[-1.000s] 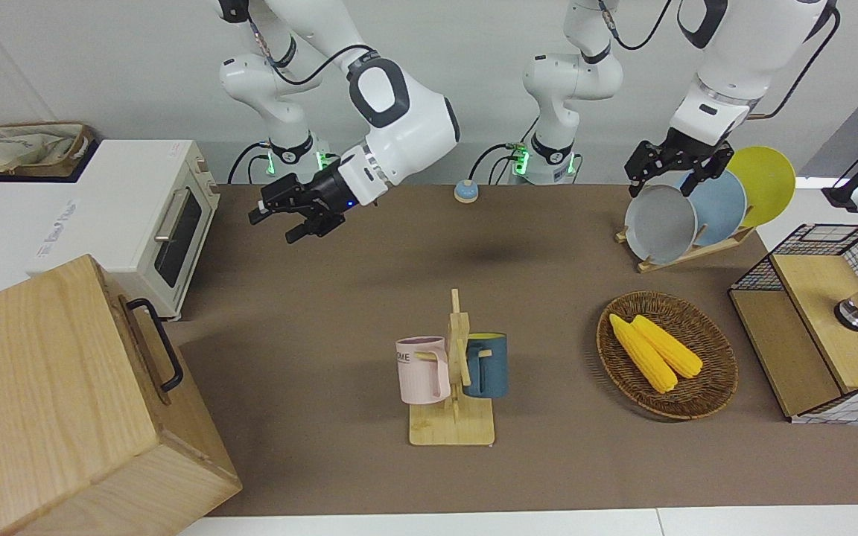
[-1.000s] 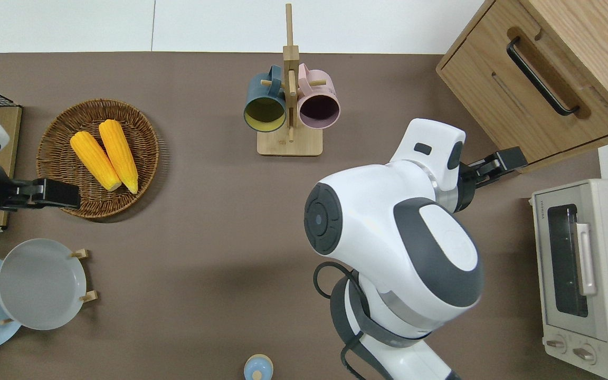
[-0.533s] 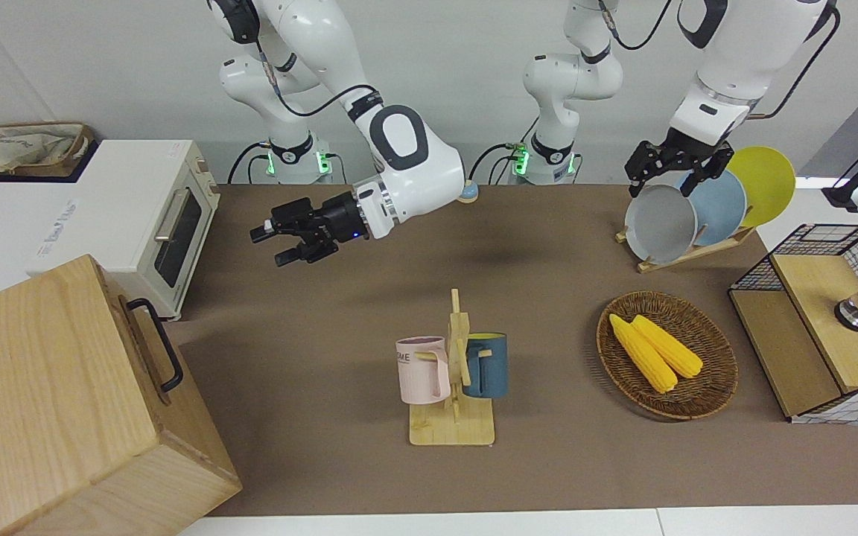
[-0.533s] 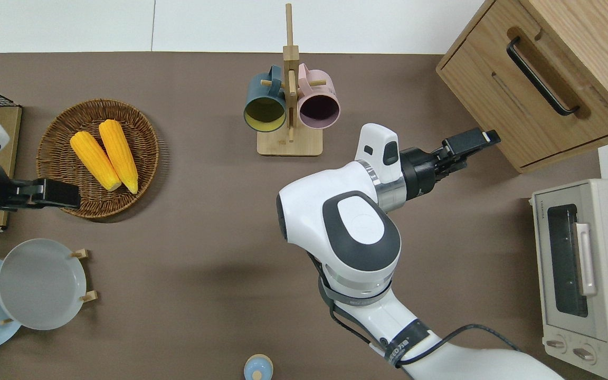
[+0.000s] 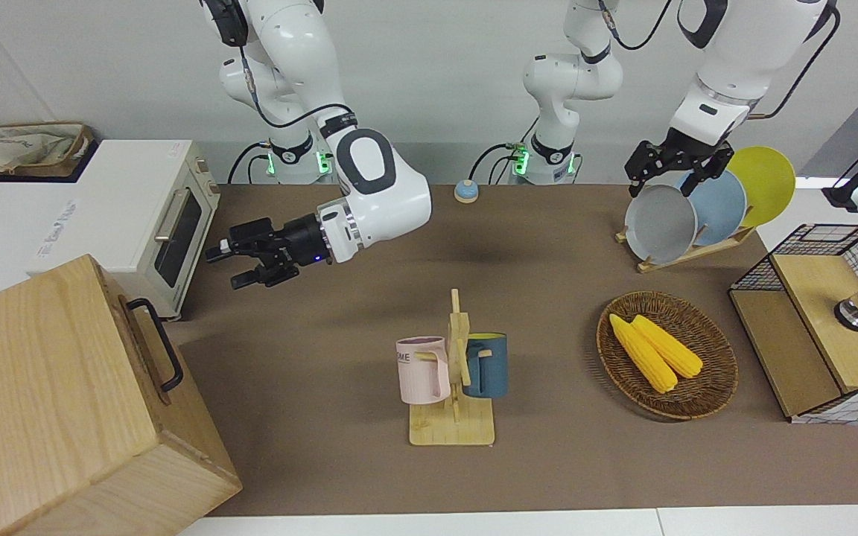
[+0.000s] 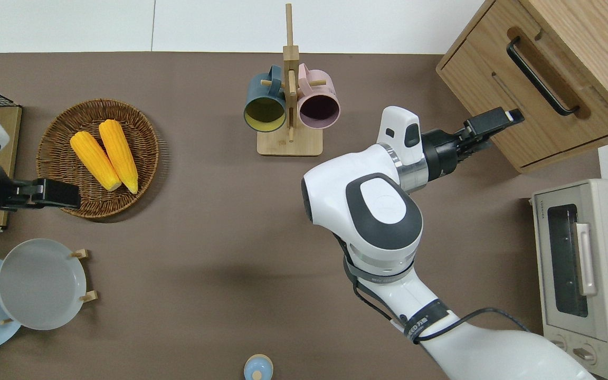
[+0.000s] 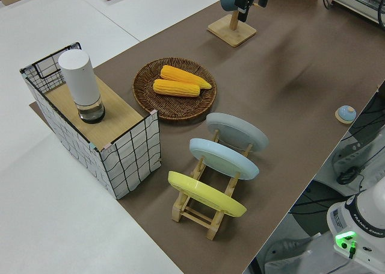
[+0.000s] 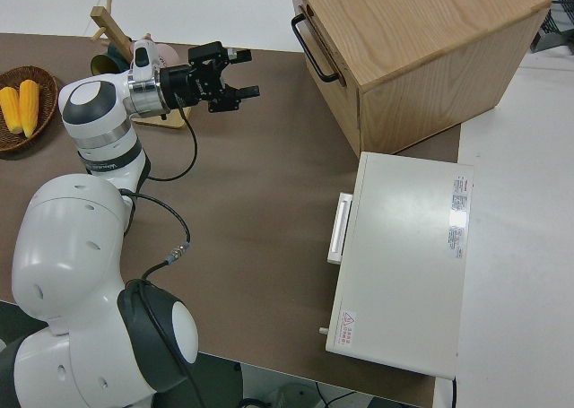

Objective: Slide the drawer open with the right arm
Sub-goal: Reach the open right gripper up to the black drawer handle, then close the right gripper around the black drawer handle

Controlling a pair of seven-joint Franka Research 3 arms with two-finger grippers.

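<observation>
A brown table with two white robot arms at one long edge; closest to the arms sits a small blue bell (image 6: pixel 258 367), and toward the left arm's end a wooden rack holds a grey plate (image 6: pixel 40 284), a blue one and a yellow one on edge, while the left arm is parked and its gripper (image 5: pixel 669 168) hangs open above the plates, pointing down. Toward the right arm's end a white toaster oven (image 6: pixel 583 274) lies closest to the robots, its steel handle facing the table's middle. The right arm (image 6: pixel 383 211) stretches out level above the table, a small blue light on its black wrist, and the right gripper (image 5: pixel 237 265) hangs in the air with its two fingers spread apart and nothing between them; from overhead its tip lies over the lower edge of the pale wooden box's front, pointing toward the drawer (image 6: pixel 539 103) but apart from the black loop handle (image 6: pixel 540 77). The drawer sits closed, flush in the big wooden box (image 5: pixel 49 402) at the table corner farthest from the robots at the right arm's end. Near mid-table, a round wicker basket (image 6: pixel 56 137) holds two yellow corn cobs (image 6: pixel 104 154), and a wooden mug tree (image 6: pixel 289 89) carries a dark blue mug and a pink mug, farther from the robots than the gripper's arm
</observation>
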